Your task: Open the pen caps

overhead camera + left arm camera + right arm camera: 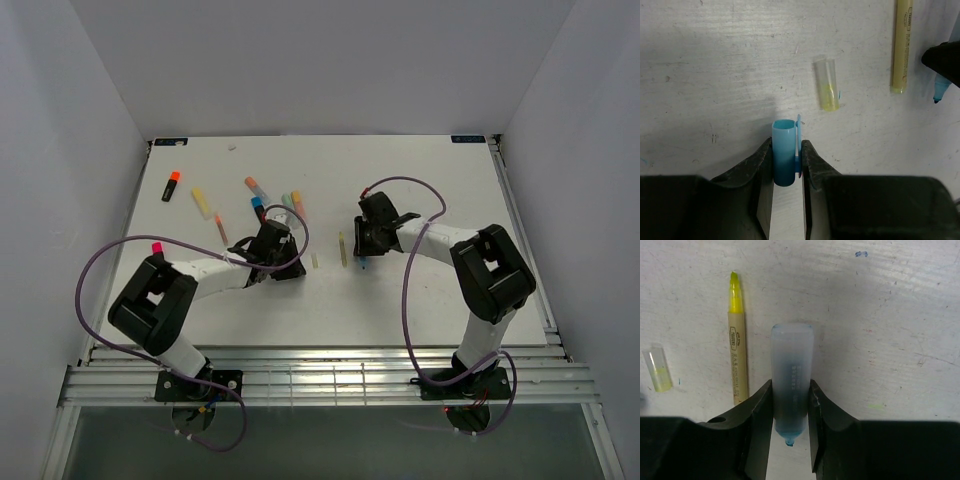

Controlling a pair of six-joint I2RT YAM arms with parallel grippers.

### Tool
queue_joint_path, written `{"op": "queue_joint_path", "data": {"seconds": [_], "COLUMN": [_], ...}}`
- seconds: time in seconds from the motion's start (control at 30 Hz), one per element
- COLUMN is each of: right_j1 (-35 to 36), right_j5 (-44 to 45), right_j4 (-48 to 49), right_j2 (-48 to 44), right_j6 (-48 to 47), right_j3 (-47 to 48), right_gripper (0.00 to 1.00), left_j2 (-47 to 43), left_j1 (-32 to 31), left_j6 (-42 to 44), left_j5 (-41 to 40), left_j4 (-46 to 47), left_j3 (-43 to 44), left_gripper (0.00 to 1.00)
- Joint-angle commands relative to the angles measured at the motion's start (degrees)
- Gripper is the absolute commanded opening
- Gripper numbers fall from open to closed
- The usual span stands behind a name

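My left gripper (786, 146) is shut on a short blue pen cap (784, 155), whose open end points away from the wrist. The cap is off its pen. My right gripper (791, 390) is shut on the pale blue pen body (791, 355), with its bare blue tip (789, 442) pointing back toward the wrist. In the top view the left gripper (275, 250) and right gripper (370, 235) hover apart over the middle of the table. Between them lie an uncapped thin yellow pen (342, 248) and its clear yellowish cap (314, 260).
Several capped pens lie at the back left: a black one with an orange end (172, 185), a yellow one (202, 203), a thin orange one (221, 228), and a cluster (290, 203) behind the left gripper. The white table's edge (520, 240) runs along the right.
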Motion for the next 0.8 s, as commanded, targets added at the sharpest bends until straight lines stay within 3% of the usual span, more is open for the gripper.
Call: {"op": "queue_joint_path", "data": {"seconds": [0.0,0.2,0.23,0.3,0.6,0.77], "right_j1": [0.3,0.3,0.3,0.4,0.3,0.3], "right_j5": [1.5,0.9,0.9,0.7,-0.8,-0.3], "right_j4": [1.1,1.6,1.6,2.2,1.8,1.3], "right_j2": [1.3,2.2,2.1,1.8,2.2,1.1], "right_j6": [-1.6,-1.1,-0.9,-0.8,-0.8,-1.4], "right_j3": [2.2,1.9,1.7,1.1,1.8,2.4], "right_gripper": [0.18,0.27,0.35,0.40,0.45,0.58], "left_j2": [0.1,0.5,0.4,0.3,-0.8,-5.7], "left_j1": [0.4,0.5,0.5,0.5,0.5,0.8], "left_j6": [-0.4,-2.1,-2.6,-3.2,-4.3,-3.2], "left_j5": [1.0,-0.5,-1.0,-1.2,-4.7,-8.7], "left_j4": [0.8,-0.9,-1.4,-2.0,-4.5,-7.7], "left_j3": [1.3,1.0,0.6,0.1,-0.7,0.7], "left_gripper": [0.24,0.45,0.47,0.53,0.59,0.68]}}
